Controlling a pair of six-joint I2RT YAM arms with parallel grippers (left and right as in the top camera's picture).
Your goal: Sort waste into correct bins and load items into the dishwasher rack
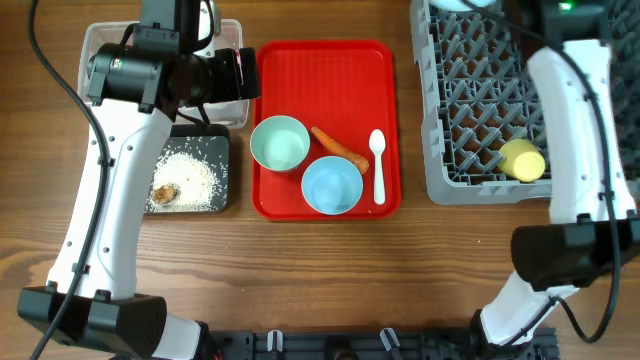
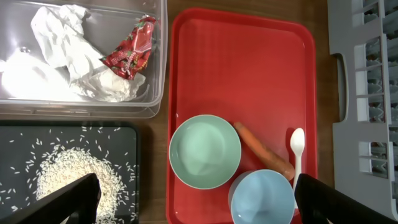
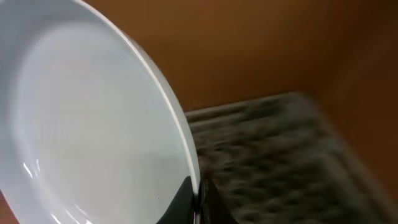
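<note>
Looming plate [image 3: 87, 112], cropped — rack [image 3: 273, 155] blurred

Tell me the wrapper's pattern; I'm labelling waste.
The wrapper is red with a strawberry print; the left wrist view shows it best.

White tubular arm links [image 1: 110, 210], black joint housings [image 1: 165, 75], black cables [image 1: 62, 82] looping alongside, small green indicator light [image 1: 567, 7]
</note>
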